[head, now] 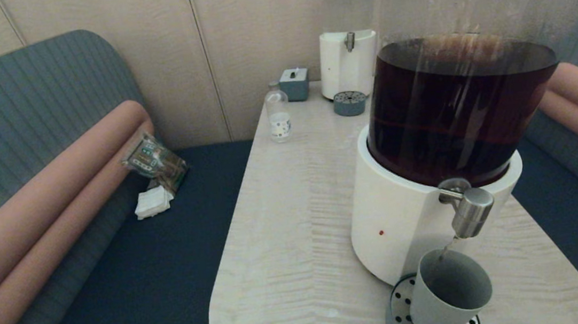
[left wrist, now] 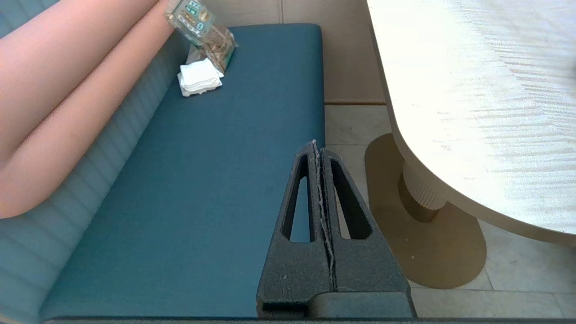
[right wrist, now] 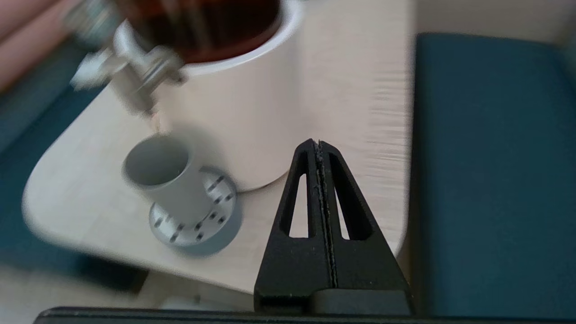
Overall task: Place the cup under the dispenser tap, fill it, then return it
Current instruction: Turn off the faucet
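The grey cup (head: 450,292) stands on the round perforated drip tray (head: 399,311) right under the dispenser tap (head: 470,211), and a thin stream runs from the tap into it. In the right wrist view the cup (right wrist: 164,180) sits on the tray (right wrist: 211,222) below the steel tap (right wrist: 135,76). My right gripper (right wrist: 318,144) is shut and empty, off the table's near right corner, apart from the cup. My left gripper (left wrist: 317,145) is shut and empty, low beside the table over the blue bench seat. Neither gripper shows in the head view.
The big dispenser (head: 455,112) with dark liquid fills the table's near right. At the back stand a smaller clear-liquid dispenser (head: 348,32), its drip tray (head: 350,103), a small clear bottle (head: 278,116) and a grey box (head: 294,83). A snack packet (head: 155,162) and napkins (head: 153,202) lie on the left bench.
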Controlling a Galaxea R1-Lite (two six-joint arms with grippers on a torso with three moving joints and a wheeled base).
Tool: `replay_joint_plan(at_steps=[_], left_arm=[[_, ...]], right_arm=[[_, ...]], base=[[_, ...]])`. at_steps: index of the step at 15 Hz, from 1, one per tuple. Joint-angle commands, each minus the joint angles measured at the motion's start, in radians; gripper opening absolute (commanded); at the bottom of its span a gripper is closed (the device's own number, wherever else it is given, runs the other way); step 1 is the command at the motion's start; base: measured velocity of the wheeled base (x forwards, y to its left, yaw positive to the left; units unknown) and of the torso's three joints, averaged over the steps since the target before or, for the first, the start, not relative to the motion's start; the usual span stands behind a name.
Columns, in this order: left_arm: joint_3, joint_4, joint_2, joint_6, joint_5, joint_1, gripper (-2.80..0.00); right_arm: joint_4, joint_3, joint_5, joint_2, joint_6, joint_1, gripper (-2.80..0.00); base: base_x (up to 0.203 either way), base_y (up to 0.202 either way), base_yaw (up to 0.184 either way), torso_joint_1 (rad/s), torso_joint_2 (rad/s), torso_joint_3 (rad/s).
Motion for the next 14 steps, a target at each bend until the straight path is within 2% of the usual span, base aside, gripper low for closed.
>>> replay_joint_plan(at_steps=[1, 3, 7, 10, 12, 14], left_arm=[[0.001, -0.001, 0.002, 0.0, -0.001, 0.0, -2.8], [0.0, -0.001, 0.002, 0.0, 0.0, 0.0, -2.8], [0.0, -0.001, 0.002, 0.0, -0.001, 0.0, -2.8], [0.0, -0.001, 0.002, 0.0, 0.0, 0.0, -2.8], [0.0, -0.001, 0.002, 0.0, 0.0, 0.0, -2.8], [0.0, -0.001, 0.002, 0.0, 0.0, 0.0, -2.8]], right_arm=[[0.002, 0.008, -0.001, -0.071, 0.015, -0.075, -2.8], [-0.003, 0.028, 0.004, -0.113, 0.025, -0.175, -2.8], [-0.019, 0.048, 0.083, -0.239, 0.004, -0.281, -2.8], [-0.247, 0.091, 0.04, -0.254, -0.01, -0.297, -2.8], [-0.319, 0.157, 0.003, -0.26, -0.079, -0.297, -2.8], [-0.378, 0.235, -0.003, -0.281, -0.106, -0.295, -2.8]], base=[[0.0, 0.0, 0.0, 0.0, 0.0, 0.0], [0.0, 0.0, 0.0, 0.0, 0.0, 0.0], [0.0, 0.0, 0.0, 0.0, 0.0, 0.0], [0.0, 0.0, 0.0, 0.0, 0.0, 0.0], [0.0, 0.0, 0.0, 0.0, 0.0, 0.0], [0.0, 0.0, 0.0, 0.0, 0.0, 0.0]])
